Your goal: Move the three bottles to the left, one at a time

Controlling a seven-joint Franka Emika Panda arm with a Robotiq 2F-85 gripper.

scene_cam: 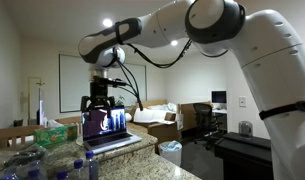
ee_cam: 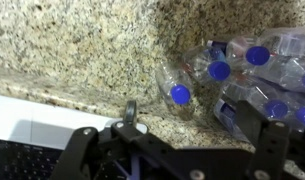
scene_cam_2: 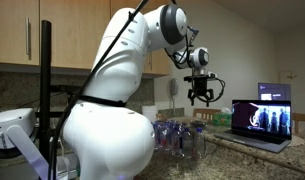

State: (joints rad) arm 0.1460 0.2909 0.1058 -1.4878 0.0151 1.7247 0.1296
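Note:
Several clear plastic bottles with blue caps stand clustered on the granite counter. In the wrist view they are seen from above at the right; the nearest one (ee_cam: pixel 177 88) stands apart from the rest (ee_cam: pixel 254 60). They also show in both exterior views (scene_cam: pixel 32 163) (scene_cam_2: pixel 178 135). My gripper (ee_cam: pixel 187 142) is open and empty. It hangs high above the counter (scene_cam_2: pixel 199 95), over the laptop's edge (scene_cam: pixel 100 101), clear of the bottles.
An open laptop (scene_cam: pixel 108 127) (scene_cam_2: pixel 264 115) sits on the counter beside the bottles; its corner shows in the wrist view (ee_cam: pixel 27 140). A granite backsplash (ee_cam: pixel 82 40) rises behind the counter. A green tissue box (scene_cam: pixel 54 131) stands near the bottles.

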